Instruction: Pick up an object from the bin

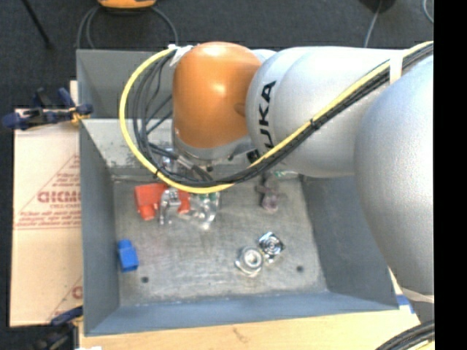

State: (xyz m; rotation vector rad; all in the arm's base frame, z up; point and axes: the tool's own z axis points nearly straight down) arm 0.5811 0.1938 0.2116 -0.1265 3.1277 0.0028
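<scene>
while the gripper (187,208) sits low in the grey metal bin (98,224), under the arm's rounded orange cover (211,97), the pick looks begun but not finished. its metal end is at the right end of an orange-red blocky plastic piece (148,200) lying on the left half of the floor, toward the back wall. the two seem to touch, though the wrist and cables hide too much to be sure. whether the gripper is open or closed i cannot tell, and nothing can be seen held in it. judging by how things lie, the approach and descent are done. what is left is to close securely on the orange-red piece, if that is the target, and lift it clear of the bin. the other things lie untouched and apart from the gripper: a small blue plastic block (127,255) near the front left corner, a pair of shiny silver metal fittings (259,254) front of centre, and a small dull purple-grey piece (268,196) to the right.
</scene>
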